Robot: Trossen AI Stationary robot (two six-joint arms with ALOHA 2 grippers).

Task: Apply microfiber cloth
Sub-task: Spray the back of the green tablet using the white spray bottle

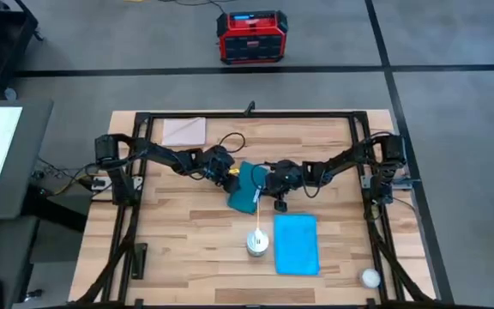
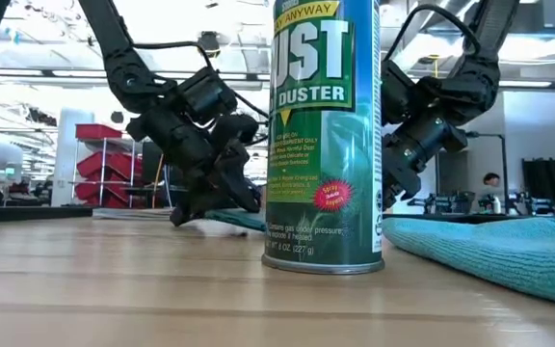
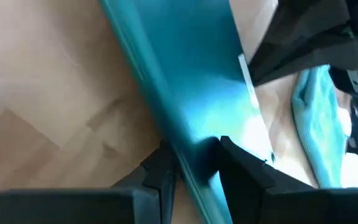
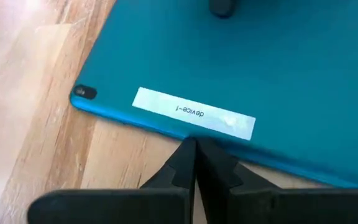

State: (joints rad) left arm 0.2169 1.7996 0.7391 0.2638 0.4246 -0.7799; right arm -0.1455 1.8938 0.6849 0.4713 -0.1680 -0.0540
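Fingers of the left gripper [image 3: 191, 165] are clamped on the edge of the dark teal tablet [image 1: 245, 189], tilting it up off the wood. Over on the other side, the right gripper [image 4: 194, 165] has its fingers pressed together, tips just beside the tablet's edge under the white "device-1" label [image 4: 194, 115], holding nothing.

Now the microfiber cloth [image 1: 297, 244]: it lies flat, untouched, at about four o'clock from the tablet, near the right gripper. Soft and light, I'd say, limp when lifted and likely to drape and bunch, not slippery. A pinch at a corner or along the short edge nearest the arm looks the sensible hold.

Just beside the cloth, at its nine o'clock, stands a dust-remover can [image 2: 324, 135], upright and easy to knock. A pale beige sheet [image 1: 183, 131] sits at the counter's eleven o'clock, a small white ball [image 1: 370, 277] at five.

Pale wooden planks make up the counter [image 1: 187, 232], inside a black frame. Beyond it: grey floor, a red and black power unit [image 1: 250, 37], and shelving farther back.
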